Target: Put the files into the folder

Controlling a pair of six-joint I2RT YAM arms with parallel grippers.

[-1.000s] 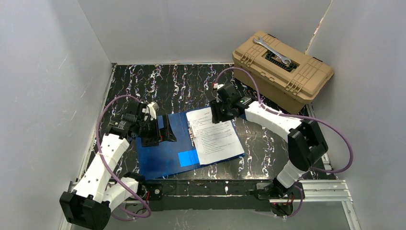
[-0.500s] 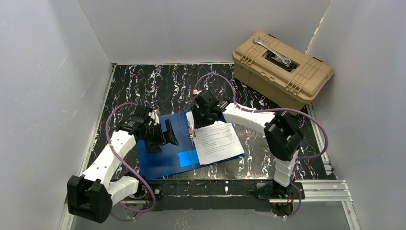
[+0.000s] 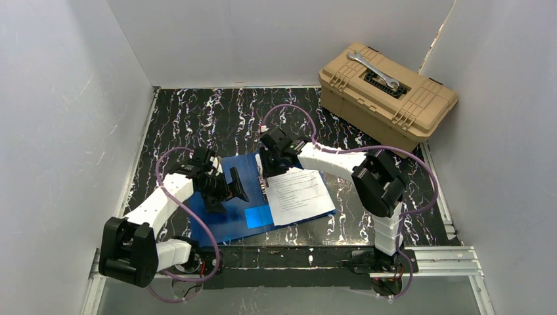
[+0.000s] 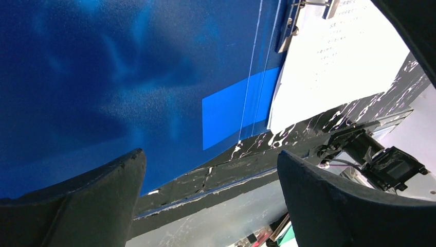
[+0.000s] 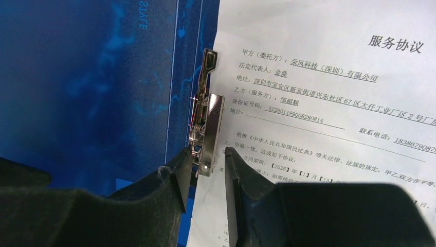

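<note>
Right gripper (image 3: 265,170) is down at the far end of the folder's (image 3: 213,223) spine, right where the files (image 3: 299,197) meet the blue. The right wrist view puts it tighter: the two fingers (image 5: 167,182) stand either side of the near end of a metal clip (image 5: 206,128), with the jaws narrowed to about the clip's width. Whether they're actually squeezing it, I can't tell.

The folder lies open flat at the middle of the marbled table (image 3: 197,118). The files rest on its right half, with their left edge at the clip.

Left gripper (image 3: 231,187) is over the folder's left cover with its jaws spread wide and nothing between them. Its wrist view shows both fingers (image 4: 77,200) framing bare glossy blue. I can't tell whether they touch it.

The top view gives the layout but loses the clip under the right wrist. The right wrist camera shows the clip plainly, and the top sheet's printed lines are readable as Chinese text. The left wrist view picks up a lighter blue patch (image 4: 231,110) near the spine, the files' white edge beyond it, and the table's near edge.

The count is one folder and one clip. Only the top sheet shows, so the number of sheets is unclear. One tan toolbox (image 3: 387,98) sits at the far right, well apart from the folder. One wrench (image 3: 373,71) lies on its lid.
</note>
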